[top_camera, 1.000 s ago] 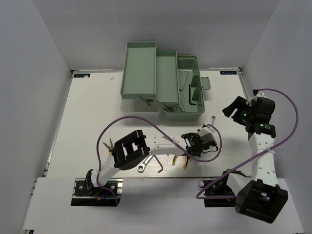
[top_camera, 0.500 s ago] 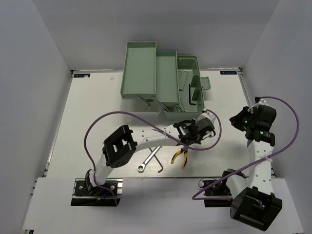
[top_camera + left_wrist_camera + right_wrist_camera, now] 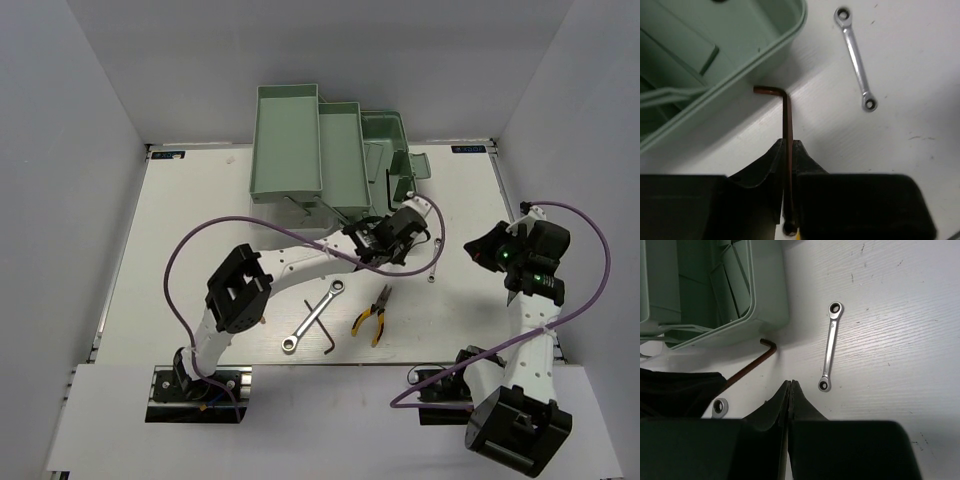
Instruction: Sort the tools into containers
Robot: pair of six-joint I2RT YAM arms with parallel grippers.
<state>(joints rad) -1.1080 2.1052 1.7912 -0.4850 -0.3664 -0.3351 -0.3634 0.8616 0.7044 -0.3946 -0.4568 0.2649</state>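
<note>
In the left wrist view my left gripper (image 3: 788, 143) is shut on a dark L-shaped hex key (image 3: 787, 112). Its bent end points at the outer wall of the mint-green toolbox (image 3: 785, 42). From above, the left gripper (image 3: 408, 218) is at the near right corner of the toolbox (image 3: 285, 150). My right gripper (image 3: 480, 250) hangs over the table's right side, shut with nothing in it (image 3: 790, 383). On the table lie a small silver wrench (image 3: 435, 262), yellow-handled pliers (image 3: 375, 312), a silver ratchet wrench (image 3: 315, 315) and a second hex key (image 3: 330, 337).
The toolbox's trays are fanned open at the back centre, with its lowest compartment (image 3: 385, 130) on the right. A purple cable (image 3: 190, 245) loops off the left arm over the table's left half. White walls close in the table on three sides.
My left arm has swung from the near middle of the table up to the toolbox's corner, carrying the hex key. The right gripper has closed and drawn back a little.
</note>
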